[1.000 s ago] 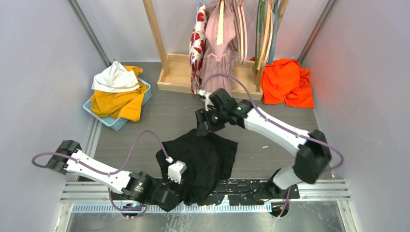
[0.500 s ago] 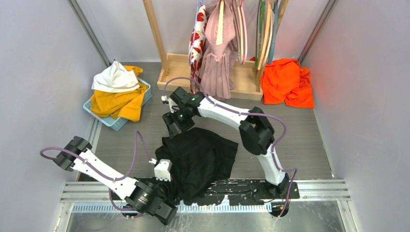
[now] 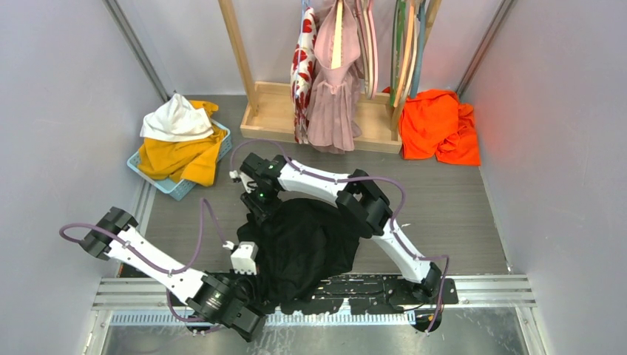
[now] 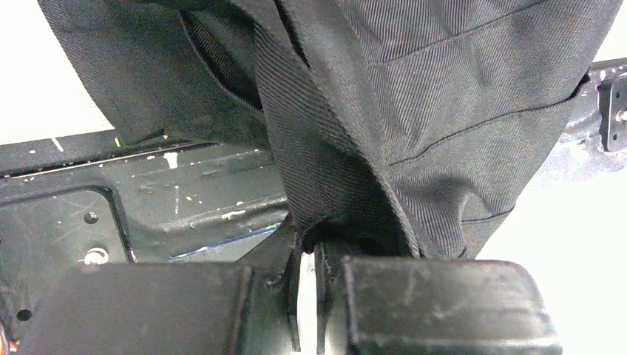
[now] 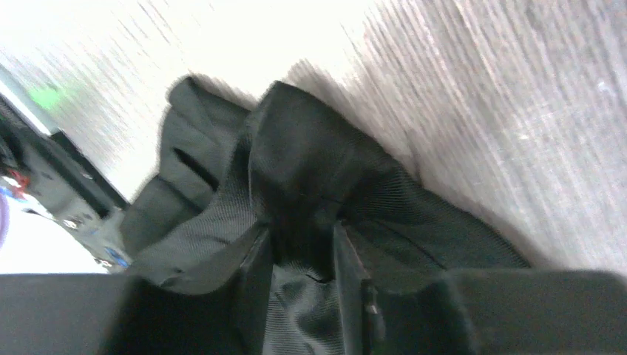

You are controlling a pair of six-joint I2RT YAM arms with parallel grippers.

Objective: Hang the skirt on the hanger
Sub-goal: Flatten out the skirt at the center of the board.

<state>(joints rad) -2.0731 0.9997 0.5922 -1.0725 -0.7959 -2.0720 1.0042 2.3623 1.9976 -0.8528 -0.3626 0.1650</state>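
Found right gripper (image 5: 302, 255) relocated leftward to far edge of black skirt (image 3: 307, 248), astride a raised fold, jaws part open; clamp unconfirmed. Found left gripper (image 4: 307, 248) pinched tight on near hem. Located skirt heaped on table (image 3: 458, 200), well apart from hangers (image 3: 336, 33). Judged nearly set for two-point lift.

I can read no words, numbers, labels or brand marks in any of my views. The black twill skirt (image 4: 444, 111) pinched in my left gripper (image 4: 307, 248) shows only plain weave and seams. The scuffed black metal base plate (image 4: 185, 200) beneath it carries white flecks and scratches that form no letters. A green glow (image 5: 46, 96) at the edge of my right wrist view is too blurred to make out.
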